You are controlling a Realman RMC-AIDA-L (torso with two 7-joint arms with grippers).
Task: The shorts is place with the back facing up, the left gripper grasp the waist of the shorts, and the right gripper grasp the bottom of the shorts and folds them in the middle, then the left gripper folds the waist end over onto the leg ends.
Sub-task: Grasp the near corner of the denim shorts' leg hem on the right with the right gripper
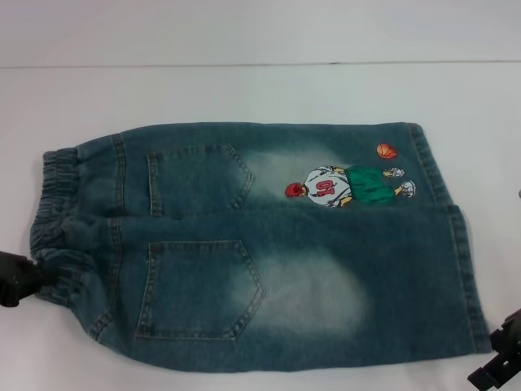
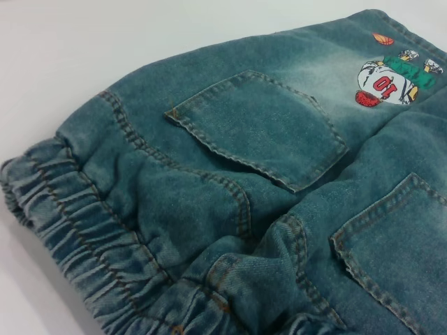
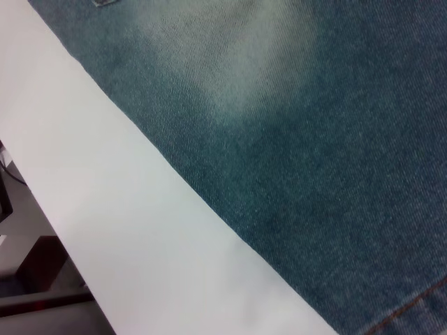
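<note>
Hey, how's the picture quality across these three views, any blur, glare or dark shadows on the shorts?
Head view: even, soft light, no glare, the shorts slightly soft, only faint shadow at their edges. Left wrist view: the waist and near pocket are sharp, the embroidery farther off softens. Right wrist view: close on the denim, weave visible, the room beyond the table edge dark and blurred.

Faded blue-green denim shorts (image 1: 244, 244), embroidered player in green, orange ball (image 1: 387, 151); white table (image 1: 244, 98)
</note>
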